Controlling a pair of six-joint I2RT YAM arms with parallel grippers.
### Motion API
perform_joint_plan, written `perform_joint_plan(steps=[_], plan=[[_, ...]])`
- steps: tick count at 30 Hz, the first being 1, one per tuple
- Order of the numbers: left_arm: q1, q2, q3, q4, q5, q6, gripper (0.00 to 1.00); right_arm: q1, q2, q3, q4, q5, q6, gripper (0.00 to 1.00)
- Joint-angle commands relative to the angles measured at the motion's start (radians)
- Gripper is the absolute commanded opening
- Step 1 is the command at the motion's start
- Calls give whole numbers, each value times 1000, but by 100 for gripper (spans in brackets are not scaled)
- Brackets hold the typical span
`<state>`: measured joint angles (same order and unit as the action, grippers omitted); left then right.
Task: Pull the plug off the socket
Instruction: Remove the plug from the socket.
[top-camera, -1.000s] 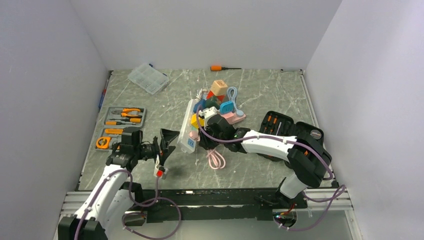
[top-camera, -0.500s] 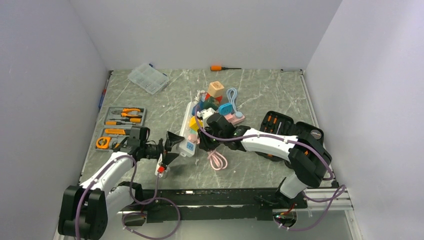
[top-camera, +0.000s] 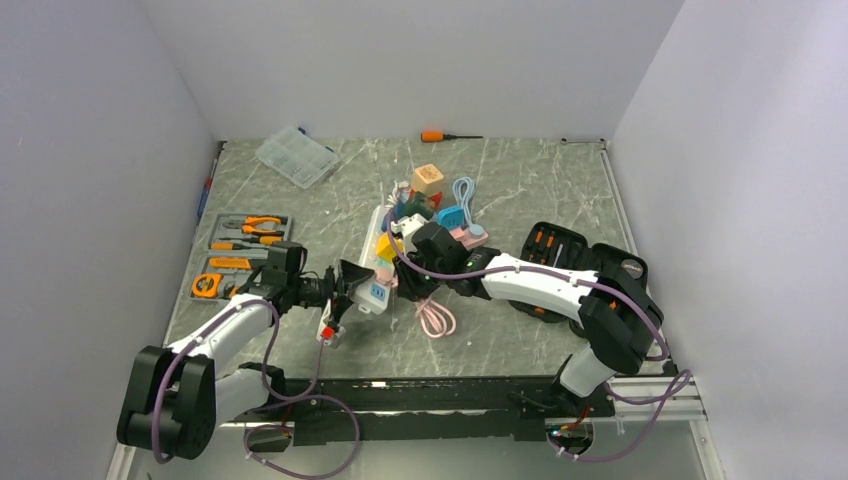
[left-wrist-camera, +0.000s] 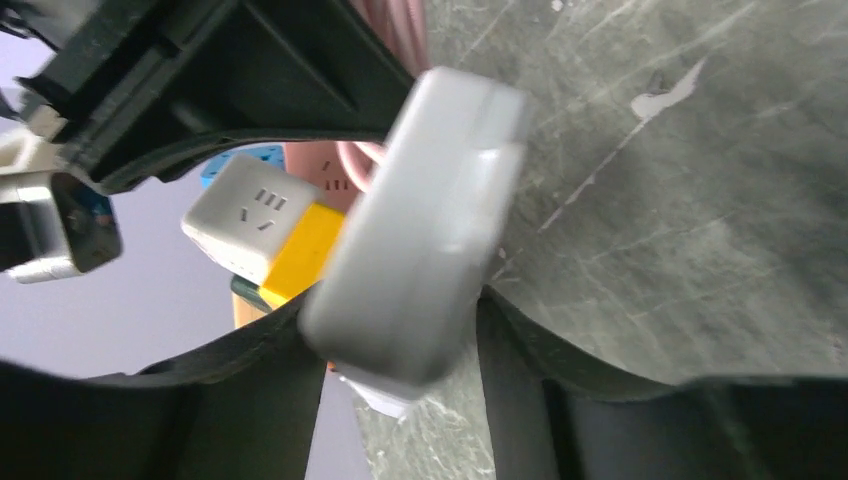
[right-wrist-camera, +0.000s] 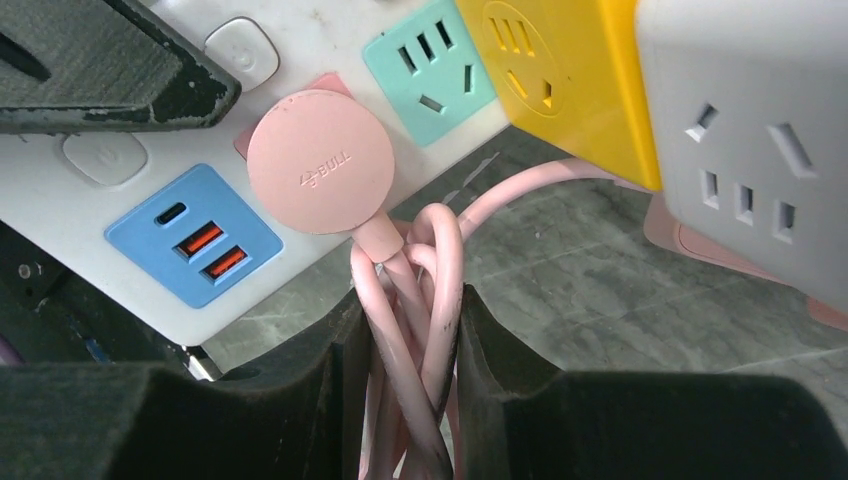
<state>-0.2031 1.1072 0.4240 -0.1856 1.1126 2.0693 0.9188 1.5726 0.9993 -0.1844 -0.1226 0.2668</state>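
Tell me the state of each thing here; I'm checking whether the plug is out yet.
pink plug: plugged into the power strip, not pulled out.
power strip: near end between the left fingers.
left gripper: closing on the power strip's end.
right gripper: shut on the pink cable just below the plug.
pink cable: looped, pinched between the right fingers.
tool case: open.

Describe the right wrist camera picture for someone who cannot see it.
The right gripper pinches a looped pink cable just below its round pink plug, which sits in a white power strip. Nearby are a blue USB panel, a teal socket, a yellow cube and a grey cube.
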Motion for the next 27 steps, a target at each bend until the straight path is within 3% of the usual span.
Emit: perform_joint_plan(steps=[1,3,4,9,12,14,19,27], plan=[[-36,8,66,28,52,744,45,15,-37,65,113,-108,-3,0],[-50,3,64,31,49,744,34,15,-41,52,125,-96,4,0],[-56,-1,63,22,43,744,31,16,-42,46,127,-88,5,5],[-59,-29,57,-4,4,733,24,16,-78,-20,126,18,-10,73],[-59,-56,63,-32,-15,715,17,18,-132,-96,141,100,-15,90],[-59,-71,66,-39,-27,696,13,21,-173,-144,151,143,-19,94],[-59,-96,92,-82,-58,641,7,43,-273,-226,180,252,-46,93],[-59,-113,156,-187,-65,632,0,99,-348,-315,445,309,-209,87]])
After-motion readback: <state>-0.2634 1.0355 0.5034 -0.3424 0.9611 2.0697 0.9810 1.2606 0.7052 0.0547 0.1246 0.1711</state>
